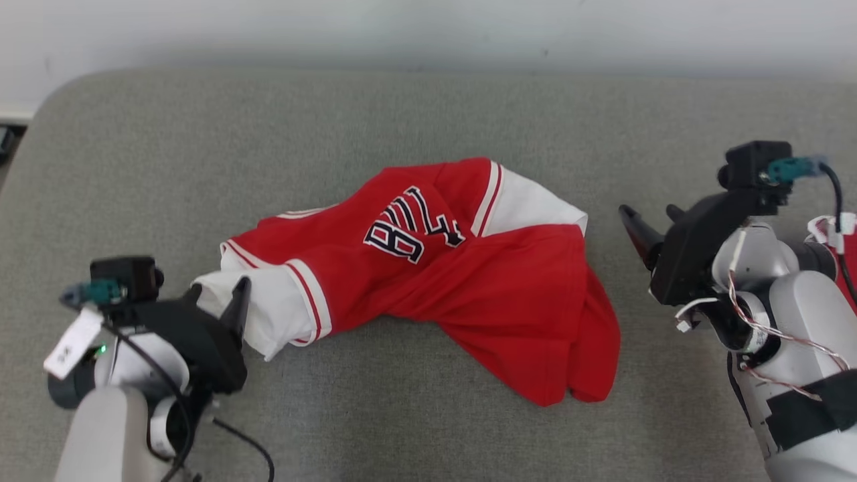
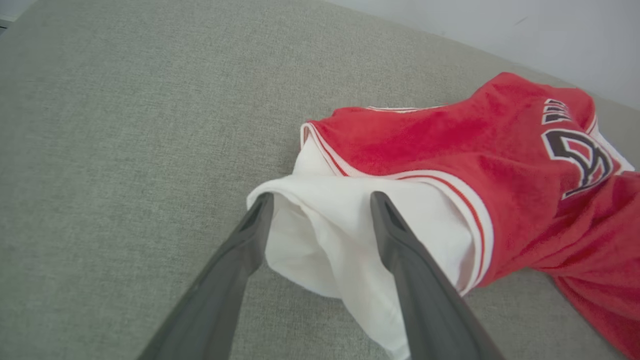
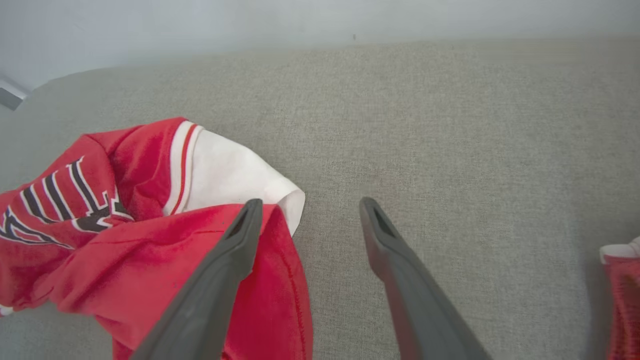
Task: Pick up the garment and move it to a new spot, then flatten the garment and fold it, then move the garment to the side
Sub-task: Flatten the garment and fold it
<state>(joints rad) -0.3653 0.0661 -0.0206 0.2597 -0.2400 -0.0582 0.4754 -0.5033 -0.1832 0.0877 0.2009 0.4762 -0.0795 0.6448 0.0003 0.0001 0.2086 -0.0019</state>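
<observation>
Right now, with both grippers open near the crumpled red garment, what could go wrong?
The left gripper hangs over the white sleeve, which looks layered: closing may catch one layer only, so the garment lifts bunched. The right gripper sits half over bare cushion: it may pinch little cloth or miss.

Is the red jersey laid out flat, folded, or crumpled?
Crumpled. The red jersey lies bunched on the grey cushion, lettering twisted, a white sleeve poking out at the left.

A table (image 1: 428, 107) covered in grey fabric, rounded at its far-left corner, meets a pale wall (image 1: 428, 33); a red-and-white cloth (image 3: 622, 280) sits at the right edge.
</observation>
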